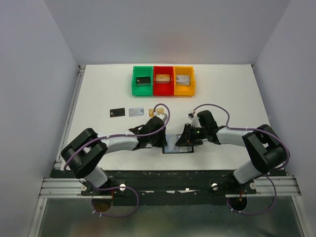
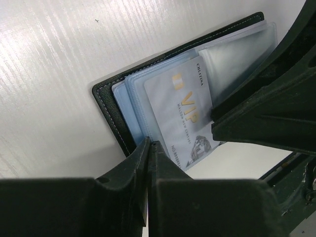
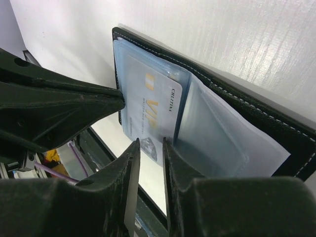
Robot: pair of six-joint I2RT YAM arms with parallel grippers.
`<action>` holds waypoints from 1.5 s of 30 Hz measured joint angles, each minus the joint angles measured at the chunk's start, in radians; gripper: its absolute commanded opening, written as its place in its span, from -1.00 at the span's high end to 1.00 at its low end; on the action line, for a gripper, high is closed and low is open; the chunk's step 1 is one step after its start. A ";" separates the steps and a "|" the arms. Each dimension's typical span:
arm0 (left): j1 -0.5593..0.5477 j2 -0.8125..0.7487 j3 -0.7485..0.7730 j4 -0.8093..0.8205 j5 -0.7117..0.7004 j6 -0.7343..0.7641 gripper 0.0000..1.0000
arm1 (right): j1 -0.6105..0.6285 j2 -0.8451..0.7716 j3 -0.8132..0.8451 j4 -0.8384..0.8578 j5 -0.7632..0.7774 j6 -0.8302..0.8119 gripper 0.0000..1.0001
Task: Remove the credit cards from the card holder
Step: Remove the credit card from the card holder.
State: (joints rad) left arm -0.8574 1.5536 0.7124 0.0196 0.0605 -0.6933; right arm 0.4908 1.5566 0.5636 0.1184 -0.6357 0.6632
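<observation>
**Step in hand:** withdrawal of the VIP card (image 2: 182, 113) from the wallet (image 2: 106, 106). The wallet lies open on the table (image 1: 98, 94) between my two arms. The card sits in its clear sleeves (image 2: 129, 106), still within the wallet's border. A black card (image 1: 117, 112), a silver card (image 1: 136, 112) and a tan card (image 1: 152, 110) lie in a row further back, well apart from the wallet.

**Tool state:**
- My left gripper (image 2: 149, 144) has its fingers pressed almost together at the sleeve edge, just beside the card. I cannot tell whether a sleeve is pinched.
- My right gripper (image 3: 151, 148) has a narrow gap between its fingers. The card's corner lies in that gap, and the fingers do not look clamped on it.

**Next move, as I judge it:** clamp my right gripper on the corner. Draw the card out along the sleeve while my left gripper holds the wallet down.

**Legible markings:** "VIP" in gold. Small lettering at the card's short edge reads roughly "CILITINA". The line beneath "VIP" is too small to read.
</observation>
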 measured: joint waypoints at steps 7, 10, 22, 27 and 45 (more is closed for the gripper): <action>0.000 0.006 0.000 0.012 -0.001 -0.011 0.91 | 0.000 -0.013 0.000 -0.010 0.022 -0.010 0.25; 0.000 0.009 0.000 0.016 -0.001 -0.012 0.97 | 0.000 -0.018 0.000 -0.018 0.029 -0.011 0.25; 0.000 0.016 -0.002 0.036 -0.002 -0.019 1.00 | 0.000 -0.024 0.000 -0.031 0.043 -0.020 0.24; 0.000 0.017 -0.006 0.045 -0.003 -0.023 1.00 | 0.000 -0.024 0.000 -0.034 0.048 -0.025 0.19; 0.000 0.017 -0.008 0.049 -0.004 -0.026 1.00 | 0.000 -0.033 -0.013 -0.029 0.066 -0.042 0.21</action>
State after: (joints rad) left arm -0.8574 1.5703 0.7044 0.0685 0.0563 -0.7197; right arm 0.4908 1.5234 0.5507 0.0891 -0.5697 0.6216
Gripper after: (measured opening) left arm 0.026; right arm 0.426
